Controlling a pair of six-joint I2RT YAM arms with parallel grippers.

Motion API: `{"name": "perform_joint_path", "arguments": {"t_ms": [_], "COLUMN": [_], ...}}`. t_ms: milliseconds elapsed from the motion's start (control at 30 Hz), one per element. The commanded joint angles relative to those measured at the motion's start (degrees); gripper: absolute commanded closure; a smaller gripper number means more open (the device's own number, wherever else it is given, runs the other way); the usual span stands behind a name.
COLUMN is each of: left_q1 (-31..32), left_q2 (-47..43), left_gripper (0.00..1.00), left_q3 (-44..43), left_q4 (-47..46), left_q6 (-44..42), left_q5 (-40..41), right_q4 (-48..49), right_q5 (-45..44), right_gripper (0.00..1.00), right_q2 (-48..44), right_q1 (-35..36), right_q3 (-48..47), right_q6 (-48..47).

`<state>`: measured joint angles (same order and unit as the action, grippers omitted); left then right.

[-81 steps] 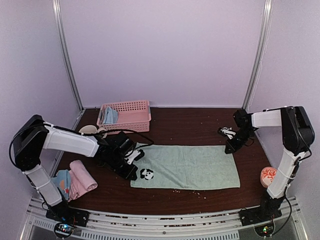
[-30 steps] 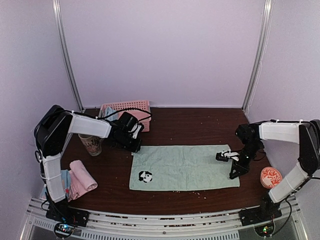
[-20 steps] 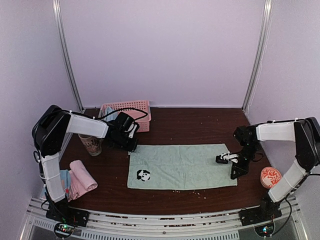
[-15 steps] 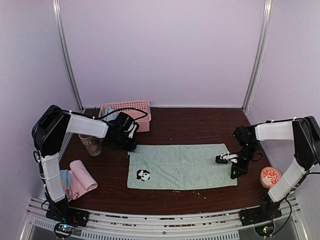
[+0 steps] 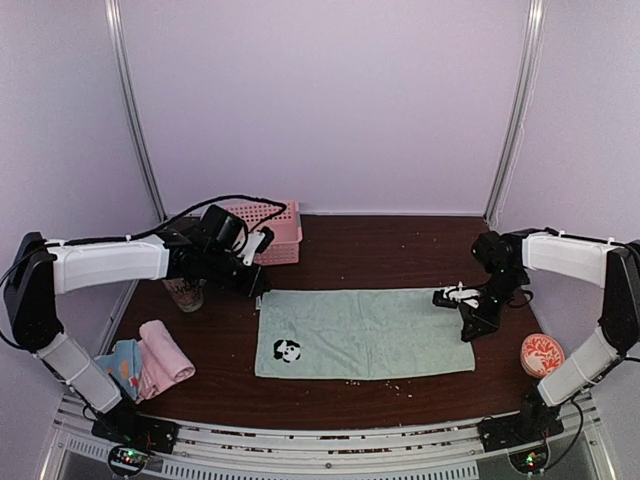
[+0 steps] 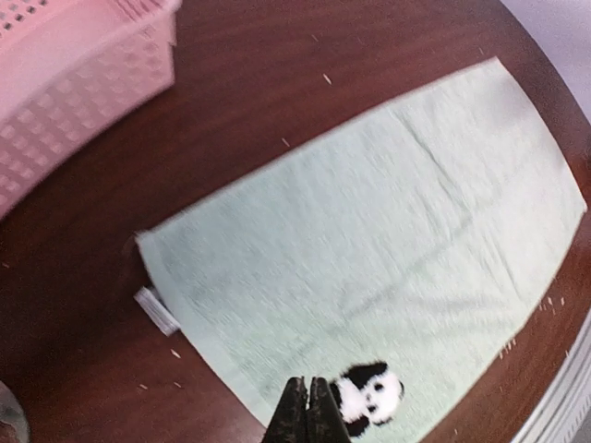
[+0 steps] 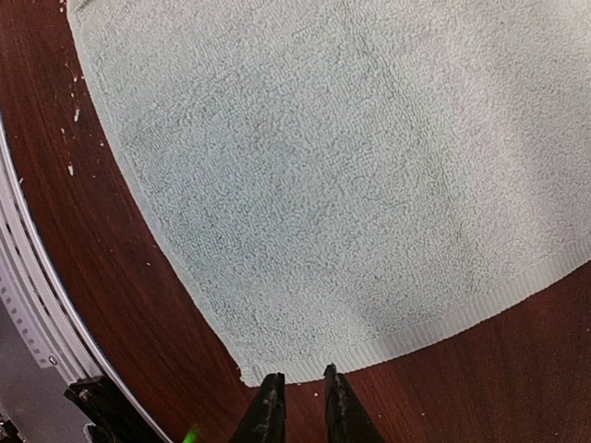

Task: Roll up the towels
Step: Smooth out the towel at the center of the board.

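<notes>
A pale sage green towel (image 5: 365, 333) with a panda patch (image 5: 287, 350) lies flat in the middle of the table. My left gripper (image 5: 254, 283) is shut and empty above the towel's far left corner; in the left wrist view its fingertips (image 6: 306, 386) hang over the towel (image 6: 369, 249) beside the panda (image 6: 371, 395). My right gripper (image 5: 470, 322) is by the towel's right edge; in the right wrist view its gripper (image 7: 297, 380) is slightly open and empty, just off the towel's hem (image 7: 416, 337). A rolled pink towel (image 5: 165, 350) and a blue dotted towel (image 5: 118, 358) lie at the left.
A pink perforated basket (image 5: 275, 225) stands at the back left, partly behind my left arm, and also shows in the left wrist view (image 6: 74, 74). A patterned cup (image 5: 185, 293) stands left of the towel. A round orange-patterned object lies at the right. The metal rail (image 5: 320, 440) runs along the front.
My left arm has lifted off the towel's far left corner and stretched out lower from the left. My right gripper has risen and drawn back to the right edge. The towel lies still.
</notes>
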<state>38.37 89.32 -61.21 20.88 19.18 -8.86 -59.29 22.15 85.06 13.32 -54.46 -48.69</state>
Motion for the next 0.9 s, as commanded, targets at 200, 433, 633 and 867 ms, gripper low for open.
{"name": "perform_joint_path", "arguments": {"t_ms": [200, 433, 633, 867], "left_q1": [10.84, 11.55, 11.54, 11.55], "left_q2": [-1.59, 2.07, 1.81, 0.85], "left_gripper": [1.00, 1.00, 1.00, 1.00], "left_q3": [11.91, 15.21, 18.13, 22.62], "left_q4": [2.89, 1.62, 1.32, 0.57], "left_q6": [3.42, 5.42, 7.06, 10.65], "left_q5": [-11.75, -9.67, -8.96, -11.33], "right_q4": [-0.05, 2.75, 4.79, 3.94], "right_q5": [-1.32, -2.90, -5.83, -7.63], "right_gripper": [0.86, 0.87, 0.88, 0.89], "right_q2": [-1.17, 0.02, 1.18, 1.33], "right_q1": [3.39, 3.79, 3.73, 3.77], "right_q3": [7.27, 9.84, 11.98, 12.08], "right_q6": [-0.31, -0.31, -1.65, -2.05]}}
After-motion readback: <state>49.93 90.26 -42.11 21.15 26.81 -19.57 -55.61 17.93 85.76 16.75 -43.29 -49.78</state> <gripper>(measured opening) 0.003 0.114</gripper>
